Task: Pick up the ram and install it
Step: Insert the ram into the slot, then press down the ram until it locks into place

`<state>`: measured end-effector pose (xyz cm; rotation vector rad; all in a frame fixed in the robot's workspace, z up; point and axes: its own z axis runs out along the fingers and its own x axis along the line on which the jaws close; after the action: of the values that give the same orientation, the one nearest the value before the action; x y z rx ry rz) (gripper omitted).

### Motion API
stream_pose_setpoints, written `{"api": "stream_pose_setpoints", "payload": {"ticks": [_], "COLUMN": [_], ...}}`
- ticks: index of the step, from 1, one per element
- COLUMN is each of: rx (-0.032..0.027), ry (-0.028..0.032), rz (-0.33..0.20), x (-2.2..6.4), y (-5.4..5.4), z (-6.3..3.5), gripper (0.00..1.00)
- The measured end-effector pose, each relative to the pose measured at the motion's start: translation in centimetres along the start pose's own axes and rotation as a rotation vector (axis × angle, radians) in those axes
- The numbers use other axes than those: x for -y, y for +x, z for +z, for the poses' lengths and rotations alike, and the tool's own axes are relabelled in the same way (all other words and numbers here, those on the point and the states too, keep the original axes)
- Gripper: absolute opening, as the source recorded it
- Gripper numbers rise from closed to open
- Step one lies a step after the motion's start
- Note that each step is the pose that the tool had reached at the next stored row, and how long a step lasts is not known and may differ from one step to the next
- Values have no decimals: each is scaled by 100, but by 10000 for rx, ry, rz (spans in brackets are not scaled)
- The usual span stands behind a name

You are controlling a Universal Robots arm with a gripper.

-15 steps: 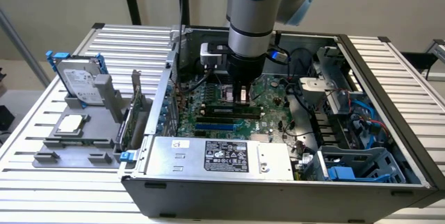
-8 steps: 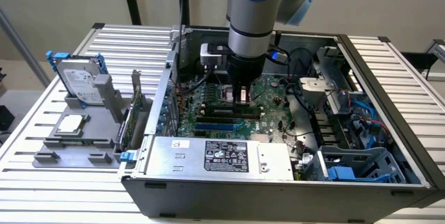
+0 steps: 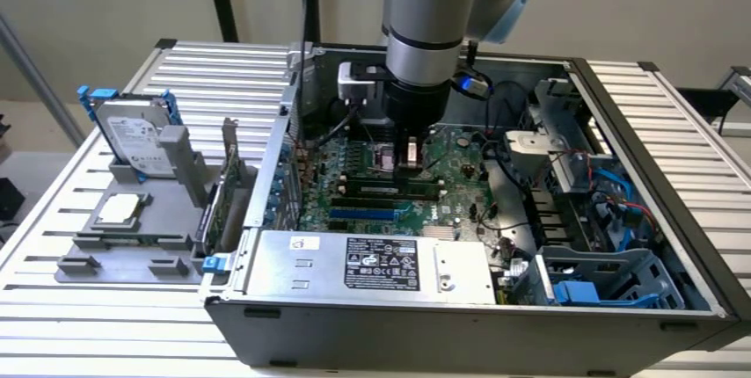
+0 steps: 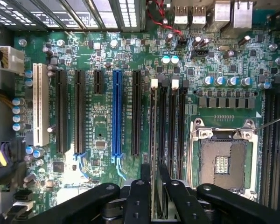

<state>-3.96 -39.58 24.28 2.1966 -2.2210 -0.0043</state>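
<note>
Slatted metal bench (image 3: 70, 246) under a plain wall, open PC case (image 3: 470, 321) lying on its side on it. Arm reaches straight down into the case; gripper (image 3: 410, 164) sits low over the green motherboard (image 3: 463, 176), just above the dark memory slots. In the wrist view the gripper (image 4: 156, 186) has its black fingers (image 4: 139, 193) either side of the ram (image 4: 153, 140), which stands edge-on in a memory slot beside the empty CPU socket (image 4: 222, 161). Fingers close against the stick, but can't tell if they clamp it or stand slightly off. Blue expansion slot (image 4: 116, 114) and white slot (image 4: 38, 105) further along the board. Outside the case (exterior view's left): grey fixture (image 3: 141, 237) holding a hard drive (image 3: 132, 136), a silver processor chip (image 3: 121, 209), an upright expansion card (image 3: 223, 198). Power supply (image 3: 364, 265) at the case's near edge.
</note>
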Motion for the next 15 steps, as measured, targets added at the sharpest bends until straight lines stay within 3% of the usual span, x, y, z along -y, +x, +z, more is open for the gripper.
{"api": "stream_pose_setpoints", "payload": {"ticks": [2,4,15], "rx": [6,8,6], "ry": [0,2,1], "rz": [-1,0,0], "x": [-20,-33,-34], "y": [3,3,3], "z": [-26,-25,-26], "gripper": [13,11,11]}}
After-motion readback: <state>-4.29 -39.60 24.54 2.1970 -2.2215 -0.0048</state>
